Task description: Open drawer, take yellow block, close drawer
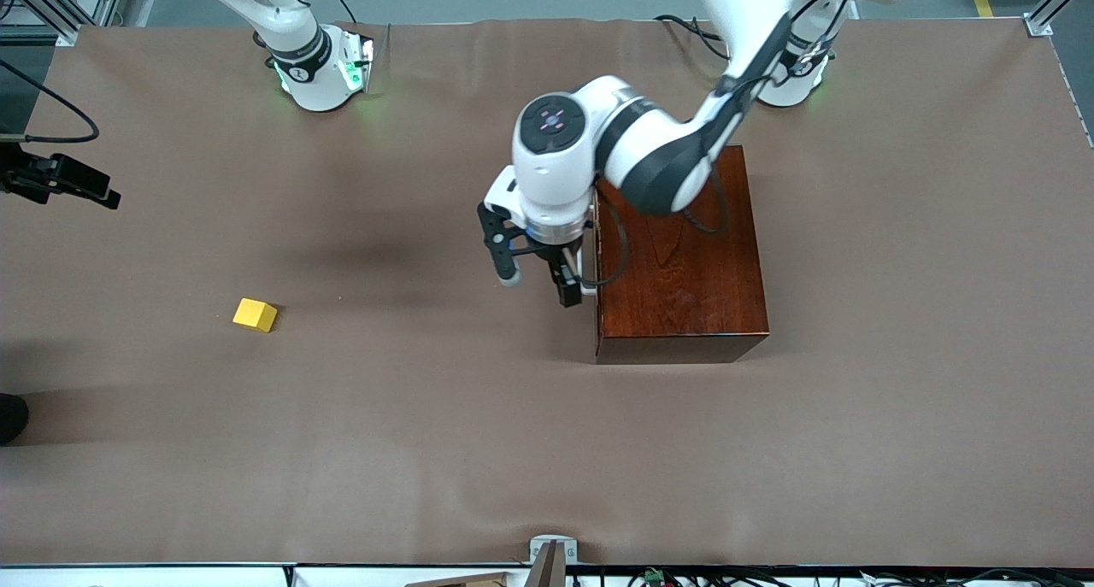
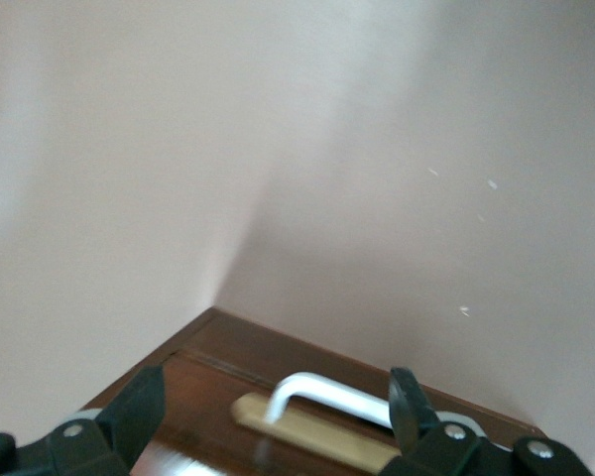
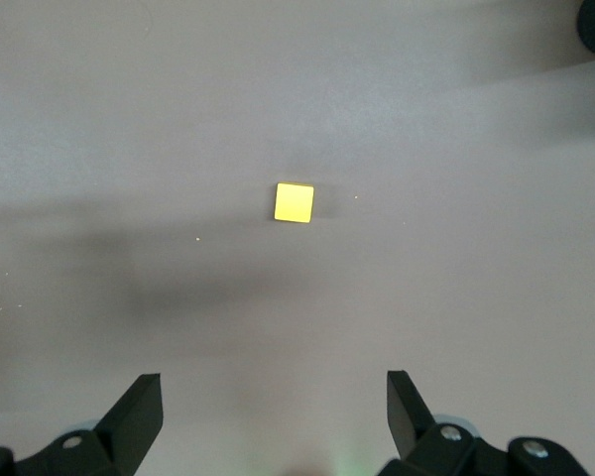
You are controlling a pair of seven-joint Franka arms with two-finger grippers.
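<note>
The mahogany box [image 1: 684, 271] stands toward the left arm's end of the table. Its drawer [image 2: 203, 382] looks shut, the front facing the right arm's end. The white bar handle [image 2: 337, 395] shows in the left wrist view and in the front view [image 1: 589, 291]. My left gripper [image 1: 538, 284] is open and empty right at the drawer front, and its fingers [image 2: 144, 407] stand above and to one side of the handle without touching it. The yellow block [image 1: 255, 314] lies on the bare table toward the right arm's end. My right gripper [image 3: 275, 397] is open and empty, high over the table with the block [image 3: 295, 202] below it.
The brown cloth-covered table [image 1: 427, 450] spreads all round. A black device [image 1: 60, 181] juts in at the right arm's end. A dark cable [image 1: 620, 245] from the left arm hangs over the box top. The right arm's base [image 1: 316, 66] stands at the table's edge.
</note>
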